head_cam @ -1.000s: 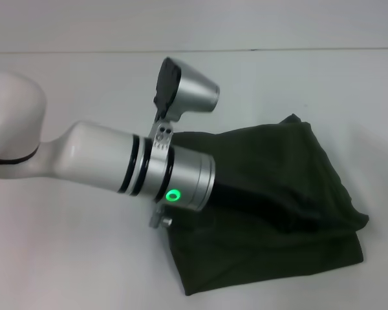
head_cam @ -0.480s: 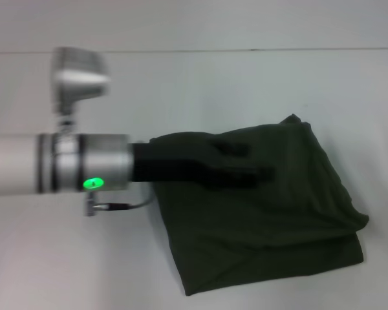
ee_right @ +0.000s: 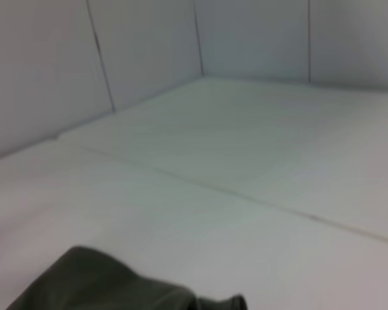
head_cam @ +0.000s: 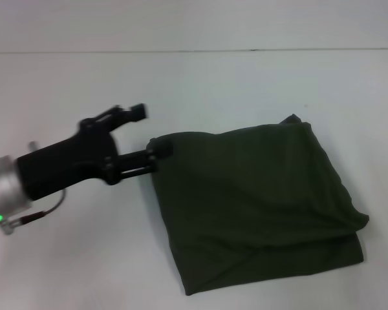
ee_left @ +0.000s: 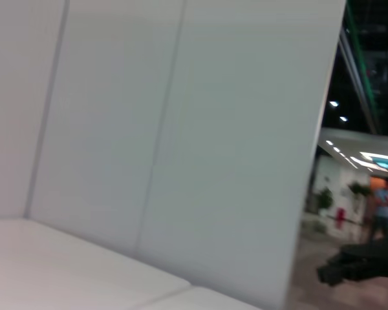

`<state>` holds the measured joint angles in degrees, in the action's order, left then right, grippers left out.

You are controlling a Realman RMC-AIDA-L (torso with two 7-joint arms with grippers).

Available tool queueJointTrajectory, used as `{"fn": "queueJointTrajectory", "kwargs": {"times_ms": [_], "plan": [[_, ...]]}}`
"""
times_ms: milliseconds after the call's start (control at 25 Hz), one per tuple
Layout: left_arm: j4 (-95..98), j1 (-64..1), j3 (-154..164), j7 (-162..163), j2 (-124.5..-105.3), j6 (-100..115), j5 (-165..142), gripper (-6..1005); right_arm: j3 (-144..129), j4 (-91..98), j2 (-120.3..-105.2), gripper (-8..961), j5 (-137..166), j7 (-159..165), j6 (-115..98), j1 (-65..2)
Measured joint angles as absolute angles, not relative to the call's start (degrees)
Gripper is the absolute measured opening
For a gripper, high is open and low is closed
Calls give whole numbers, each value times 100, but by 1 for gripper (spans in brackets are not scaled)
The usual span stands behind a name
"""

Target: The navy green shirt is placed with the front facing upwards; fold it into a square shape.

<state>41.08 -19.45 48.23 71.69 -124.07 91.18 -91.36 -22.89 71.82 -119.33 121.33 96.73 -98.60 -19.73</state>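
Head view: a white table (head_cam: 258, 84) was recorded as the work surface, backed by pale panelled walls (ee_right: 142, 51); a lit room beyond the panel edge was glimpsed in the left wrist view. The navy green shirt (head_cam: 258, 206) was found right of centre on the table, already folded into a roughly square stack, lettering hidden, layers slightly offset along the near right edge. The cloth was judged soft, light and limp, best taken at a corner or folded edge. The left gripper (head_cam: 139, 139) was seen with fingers spread, one passing above the shirt's far left corner, nothing gripped. The right gripper was not seen.
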Motion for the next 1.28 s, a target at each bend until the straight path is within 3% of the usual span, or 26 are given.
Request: {"fn": "queueJointTrajectory", "kwargs": {"times_ms": [120,320,560,760,1000,1080,1280], "plan": [[4002,-1824,4405,6880,-12390,9293,-9177,939,-2569,7859,-11899,108,12619,10682,-10202,-2152],[4035,-1593,4073,6583,-12384,9340,-9243,934,-2890,8137,-11689,194,14012,12047,-11169,-3010],[4134,-1560,3877,6536,-12377,9442,-9455,934,-3657,8175,-11780,434,15944,12859,-11397,-3793],[4276,-1537,3776,6531,-12366,9470,-9546,934,-4331,8147,-11865,688,16129,13329,-11426,-3908],[4354,-1580,3766,6528,-12348,9420,-9619,934,-4570,7679,-11933,885,15607,13578,-11407,-3899],[4393,-1591,3764,6527,-12342,9413,-9621,934,-4609,7541,-11946,942,15533,13652,-11385,-3892],[4461,-1621,3699,6513,-12330,9396,-9635,934,-4631,7356,-11953,943,15451,13910,-11280,-3840]]}}
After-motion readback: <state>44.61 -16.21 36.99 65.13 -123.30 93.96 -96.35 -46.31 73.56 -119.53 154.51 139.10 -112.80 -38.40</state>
